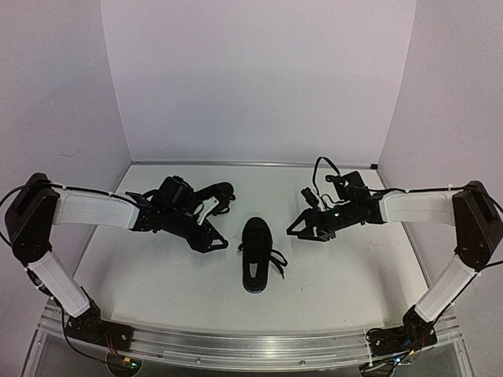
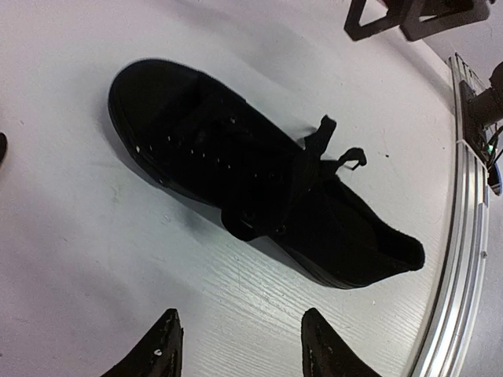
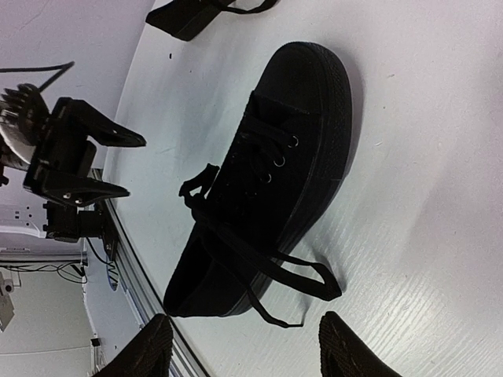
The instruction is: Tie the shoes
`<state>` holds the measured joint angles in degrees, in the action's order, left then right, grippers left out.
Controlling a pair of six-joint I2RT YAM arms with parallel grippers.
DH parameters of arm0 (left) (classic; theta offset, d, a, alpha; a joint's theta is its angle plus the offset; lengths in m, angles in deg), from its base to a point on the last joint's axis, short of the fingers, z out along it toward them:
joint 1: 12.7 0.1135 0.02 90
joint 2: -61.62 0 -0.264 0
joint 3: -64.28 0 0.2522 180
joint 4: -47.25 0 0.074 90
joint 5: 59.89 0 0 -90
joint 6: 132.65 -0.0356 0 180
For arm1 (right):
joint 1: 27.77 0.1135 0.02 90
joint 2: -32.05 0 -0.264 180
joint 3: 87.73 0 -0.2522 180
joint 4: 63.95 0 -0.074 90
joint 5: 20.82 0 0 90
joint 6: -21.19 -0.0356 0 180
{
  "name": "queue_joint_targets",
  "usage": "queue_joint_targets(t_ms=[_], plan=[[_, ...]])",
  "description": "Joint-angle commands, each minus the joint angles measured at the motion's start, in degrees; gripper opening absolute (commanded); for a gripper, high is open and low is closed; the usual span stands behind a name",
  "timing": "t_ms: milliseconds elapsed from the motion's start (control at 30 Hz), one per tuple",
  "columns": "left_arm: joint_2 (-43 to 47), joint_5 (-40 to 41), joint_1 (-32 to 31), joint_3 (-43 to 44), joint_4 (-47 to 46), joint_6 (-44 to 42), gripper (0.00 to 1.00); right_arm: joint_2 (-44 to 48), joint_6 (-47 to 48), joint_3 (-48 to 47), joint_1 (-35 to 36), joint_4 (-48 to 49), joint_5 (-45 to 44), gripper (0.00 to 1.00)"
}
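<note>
One shoe (image 1: 255, 255) lies flat in the middle of the table (image 1: 157, 283). Its toe points away from the arms. The left gripper (image 2: 244, 349) hangs just to its left and the right gripper (image 3: 251, 349) just to its right. Both have their jaws apart and hold nothing. The other shoe (image 3: 189, 17) lies farther back, partly hidden behind the left arm.

The lace (image 3: 295, 271) makes a loose loop on the shoe's right side and a small bunch on its left. I cannot tell if there is a tight knot.

Here is what could go wrong. The lace is thin and black on a black shoe, so a finger may miss it or pinch the cloth. A tug on the wrong bit may pull the loop out. The shoe looks light and the table looks smooth, so a pull from one side may drag or spin it. The two grippers are near each other and may bump over the shoe. The left arm may knock the other shoe.

The table is white with fine wood lines and a few dark specks. A metal rail (image 1: 251, 345) runs along the near edge. Plain white walls (image 1: 259, 78) stand close on three sides.
</note>
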<state>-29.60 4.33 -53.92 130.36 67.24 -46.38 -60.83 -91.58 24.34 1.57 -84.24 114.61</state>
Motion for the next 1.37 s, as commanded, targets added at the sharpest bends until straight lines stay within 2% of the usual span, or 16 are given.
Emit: queue_joint_targets(t_ms=[0, 133, 200, 233, 300, 367, 400, 667, 933, 1100, 1333], plan=[[-5.7, -4.2, -0.3, 1.3, -0.7, -3.2, 0.48, -1.0, 0.7, 0.8, 0.3, 0.2, -0.9, 0.6], [-8.2, -3.1, -0.8, 1.7, -3.7, -1.6, 0.46, -2.3, 1.1, 1.5, 0.4, 0.2, -1.3, 0.58], [-8.5, -1.6, -0.8, 1.7, -5.1, -0.1, 0.49, -2.7, 1.3, 2.2, 0.3, 0.4, -1.7, 0.58], [-8.4, -0.3, -0.8, 1.7, -5.7, 1.2, 0.55, -2.8, 1.3, 2.5, 0.3, 0.6, -2.1, 0.59], [-7.5, 2.9, -0.7, 1.1, -7.2, 4.8, 0.73, -2.6, 1.4, 3.2, 0.3, 1.0, -3.1, 0.62], [-5.6, 5.4, -0.3, 0.3, -8.9, 8.1, 0.96, -1.7, 1.4, 4.5, 0.3, 2.6, -3.9, 0.65], [-4.6, 6.5, 0.2, 0.0, -9.1, 9.8, 0.99, -1.1, 1.2, 5.3, 0.3, 3.5, -4.2, 0.67], [6.7, 10.8, 7.0, -2.7, -6.8, 21.7, 1.0, 5.6, -1.3, 12.1, 0.3, 12.6, -7.8, 0.75], [20.7, 28.4, 8.6, -5.5, 2.8, 25.6, 1.0, 13.6, -4.9, 18.9, 0.3, 19.4, -12.1, 0.83], [21.6, 35.0, 8.6, -6.8, 8.8, 26.3, 1.0, 15.9, -6.1, 22.6, 0.3, 21.3, -14.9, 0.92], [23.1, 36.9, 8.6, -10.6, 9.0, 29.2, 1.0, 13.9, -5.9, 21.3, 0.5, 18.5, -15.4, 0.94]])
